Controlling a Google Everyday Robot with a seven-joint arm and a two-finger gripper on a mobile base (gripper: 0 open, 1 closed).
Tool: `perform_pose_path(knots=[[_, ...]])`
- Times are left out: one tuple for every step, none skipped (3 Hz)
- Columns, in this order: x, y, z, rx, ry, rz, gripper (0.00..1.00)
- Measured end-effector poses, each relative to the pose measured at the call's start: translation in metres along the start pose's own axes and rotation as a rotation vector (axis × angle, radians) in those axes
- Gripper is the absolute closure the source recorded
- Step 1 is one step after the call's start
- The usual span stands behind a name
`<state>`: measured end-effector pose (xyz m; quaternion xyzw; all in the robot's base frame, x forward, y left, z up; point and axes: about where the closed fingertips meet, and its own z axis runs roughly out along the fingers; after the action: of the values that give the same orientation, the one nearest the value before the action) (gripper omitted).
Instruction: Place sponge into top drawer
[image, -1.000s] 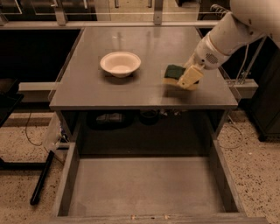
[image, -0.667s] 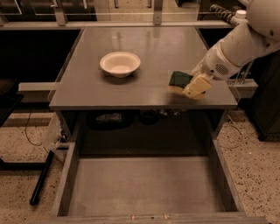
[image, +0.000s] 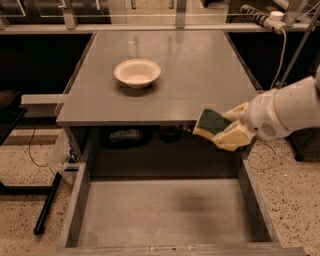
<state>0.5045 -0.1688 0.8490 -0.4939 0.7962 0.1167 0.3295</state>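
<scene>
The claw (image: 226, 129), clenched on the sponge (image: 212, 122), hangs just past the front edge of the counter (image: 200, 65). The top drawer (image: 165, 212) lies open below, toward seven o'clock from it.

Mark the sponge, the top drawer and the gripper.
sponge (image: 212, 121): camera view, on its green top face.
top drawer (image: 165, 210): camera view, on its bare floor.
gripper (image: 231, 128): camera view, between its fingertips, at the table's (image: 200, 65) front edge, holding the sponge.

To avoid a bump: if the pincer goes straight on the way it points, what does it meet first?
The pincer, holding the sponge, points left in the picture above the drawer. The way looks free, but the table's front edge is near; depth is unclear.
</scene>
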Motion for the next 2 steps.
perform_pose_path(knots=[[0.0320,0.0343,0.0254,-0.060,-0.054,0.068,1.00],[0.0318,0.0342,0.0254,-0.060,-0.054,0.068,1.00]])
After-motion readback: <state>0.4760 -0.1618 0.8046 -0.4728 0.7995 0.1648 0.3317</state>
